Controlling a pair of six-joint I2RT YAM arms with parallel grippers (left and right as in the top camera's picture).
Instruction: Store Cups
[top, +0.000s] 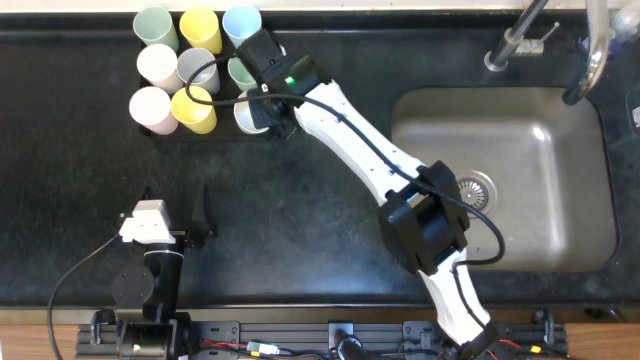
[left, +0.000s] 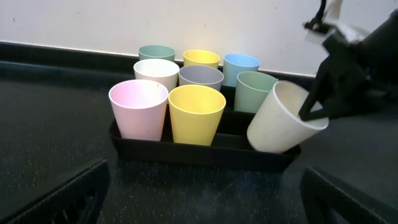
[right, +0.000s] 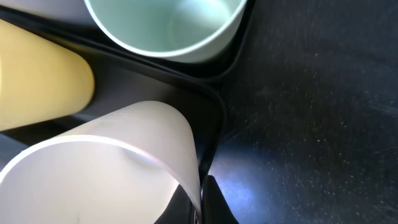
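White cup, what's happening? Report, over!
Right hand shut on white cup, tilted at the tray's corner slot. Left hand open, away from tray. Nothing blocking.

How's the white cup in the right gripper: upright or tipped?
Tipped. The white cup leans in the right gripper, while the yellow cup beside it stands straight.

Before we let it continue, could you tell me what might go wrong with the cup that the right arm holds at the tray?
The white cup hangs tilted, its mouth leaning out over the corner wall of the tray; released so, it could topple onto the counter. Its side sits close to the green cup, so righting it might nudge that neighbour. The right jaws pinch only its rim, so it may swing or slip.
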